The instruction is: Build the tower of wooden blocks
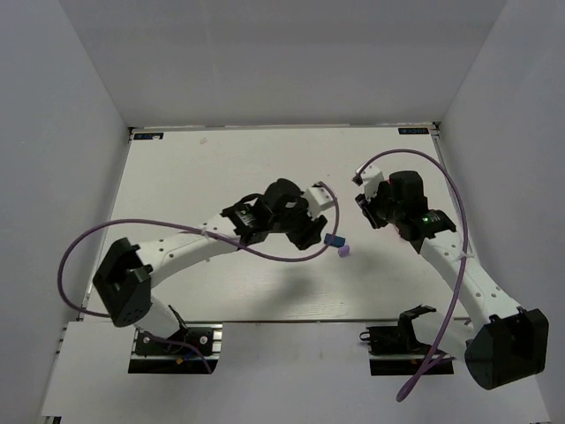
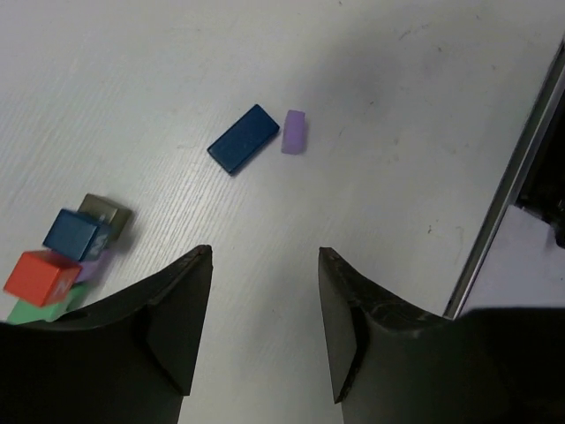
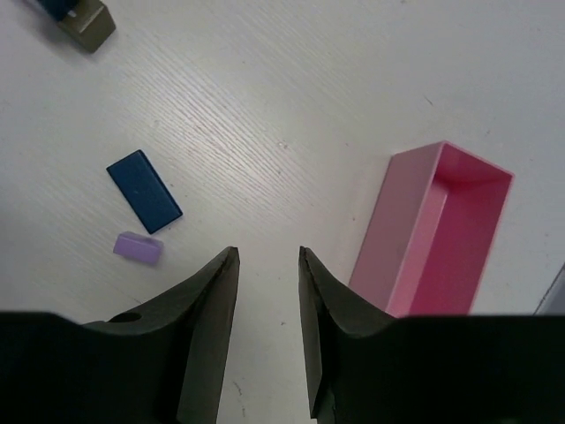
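A dark blue bar (image 2: 244,139) lies flat on the white table with a small purple block (image 2: 293,132) right beside it; both also show as the blue bar (image 3: 144,191) and purple block (image 3: 138,247). The tower (image 2: 62,265) is a low cluster of red, blue, olive, purple and green blocks at the left edge of the left wrist view. My left gripper (image 2: 265,252) hangs open above bare table, short of the bar, nothing between its fingers. My right gripper (image 3: 268,252) is open by a narrow gap and empty. From above, the blue bar (image 1: 334,239) sits just right of the left gripper (image 1: 311,231).
A pink rectangular tray (image 3: 433,234) stands open and empty just right of the right gripper's fingers. An olive block (image 3: 88,26) of the cluster shows at the top left of the right wrist view. The table's metal edge (image 2: 508,194) runs along the right.
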Controlling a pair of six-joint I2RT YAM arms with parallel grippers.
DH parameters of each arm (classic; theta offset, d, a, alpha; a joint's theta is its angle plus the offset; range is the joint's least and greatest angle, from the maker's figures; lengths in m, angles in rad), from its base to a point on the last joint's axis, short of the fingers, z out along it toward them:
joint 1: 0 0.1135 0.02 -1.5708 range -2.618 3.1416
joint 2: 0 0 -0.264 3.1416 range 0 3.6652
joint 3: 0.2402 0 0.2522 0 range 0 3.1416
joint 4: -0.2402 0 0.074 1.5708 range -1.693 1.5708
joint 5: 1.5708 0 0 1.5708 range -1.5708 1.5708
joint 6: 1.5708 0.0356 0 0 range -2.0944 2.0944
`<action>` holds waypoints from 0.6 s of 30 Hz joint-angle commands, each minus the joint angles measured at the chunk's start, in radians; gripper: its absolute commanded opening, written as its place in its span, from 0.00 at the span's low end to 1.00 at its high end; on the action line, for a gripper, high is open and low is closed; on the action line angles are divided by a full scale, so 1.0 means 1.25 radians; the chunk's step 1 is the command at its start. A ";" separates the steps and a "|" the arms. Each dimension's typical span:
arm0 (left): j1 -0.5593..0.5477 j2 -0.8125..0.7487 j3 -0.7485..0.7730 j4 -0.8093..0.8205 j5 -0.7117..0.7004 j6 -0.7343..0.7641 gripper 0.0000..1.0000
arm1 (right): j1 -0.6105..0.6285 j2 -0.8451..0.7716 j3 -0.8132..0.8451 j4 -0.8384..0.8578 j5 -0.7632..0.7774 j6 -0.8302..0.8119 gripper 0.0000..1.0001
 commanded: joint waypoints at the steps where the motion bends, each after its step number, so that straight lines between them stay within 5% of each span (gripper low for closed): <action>1: -0.037 0.071 0.079 -0.078 -0.042 0.081 0.62 | -0.018 -0.047 -0.002 0.045 0.044 0.042 0.40; 11: -0.060 0.292 0.249 -0.132 -0.150 0.259 0.68 | -0.067 -0.155 -0.020 0.072 0.043 0.068 0.48; 18: -0.075 0.414 0.341 -0.170 -0.123 0.372 0.61 | -0.070 -0.201 -0.034 0.077 0.010 0.064 0.48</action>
